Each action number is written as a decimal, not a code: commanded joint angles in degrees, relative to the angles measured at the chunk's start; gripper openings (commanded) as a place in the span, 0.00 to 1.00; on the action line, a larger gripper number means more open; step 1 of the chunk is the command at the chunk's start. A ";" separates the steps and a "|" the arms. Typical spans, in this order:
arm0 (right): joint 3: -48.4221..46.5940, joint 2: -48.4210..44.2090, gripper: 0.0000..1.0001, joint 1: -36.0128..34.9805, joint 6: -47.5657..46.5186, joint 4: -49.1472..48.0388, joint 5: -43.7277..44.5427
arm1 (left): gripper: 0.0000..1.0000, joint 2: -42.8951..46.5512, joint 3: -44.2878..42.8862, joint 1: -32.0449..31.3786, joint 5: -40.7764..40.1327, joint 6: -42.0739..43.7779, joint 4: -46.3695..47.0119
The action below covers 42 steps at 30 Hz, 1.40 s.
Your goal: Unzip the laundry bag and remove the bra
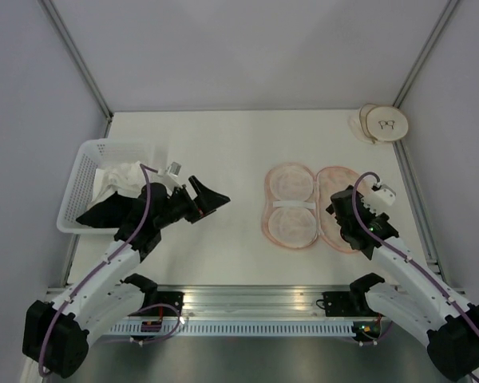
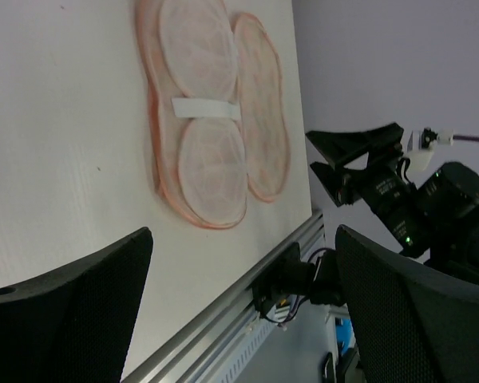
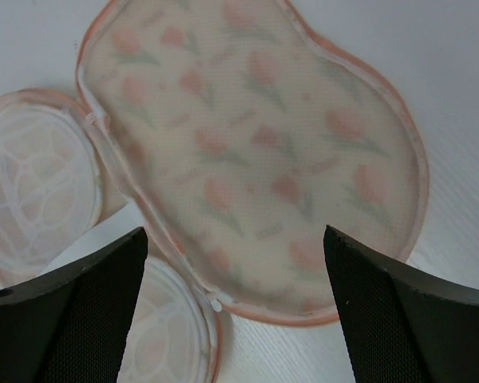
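Note:
The laundry bag (image 1: pixel 291 206) lies unzipped and spread flat in two halves at the table's centre right. Its left half shows pale lining with a white band (image 2: pixel 203 108); its right half shows tulip prints (image 3: pixel 255 159). The white zip pull (image 3: pixel 217 304) sits at the near seam. My right gripper (image 1: pixel 345 209) is open and empty just above the printed half (image 3: pixel 235 247). My left gripper (image 1: pixel 211 199) is open and empty, left of the bag and pointing towards it (image 2: pixel 243 263). White soft fabric, apparently the bra (image 1: pixel 120 177), lies in the basket.
A white lattice basket (image 1: pixel 84 163) at the left also holds a black cloth (image 1: pixel 104 211). A small round pouch (image 1: pixel 383 124) lies at the back right corner. An aluminium rail (image 1: pixel 255 299) runs along the near table edge.

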State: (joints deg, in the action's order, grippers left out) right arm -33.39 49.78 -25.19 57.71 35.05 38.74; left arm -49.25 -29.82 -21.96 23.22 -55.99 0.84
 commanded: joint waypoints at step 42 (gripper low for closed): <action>15.72 9.71 0.23 30.99 -4.45 -18.51 -29.77 | 0.95 -8.49 4.16 -16.63 -4.24 -0.35 2.94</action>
State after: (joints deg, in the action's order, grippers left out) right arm -20.29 56.51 5.58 53.23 20.29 12.10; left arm -58.65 -26.00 -38.37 19.73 -55.88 2.48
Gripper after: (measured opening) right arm 0.259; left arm 0.953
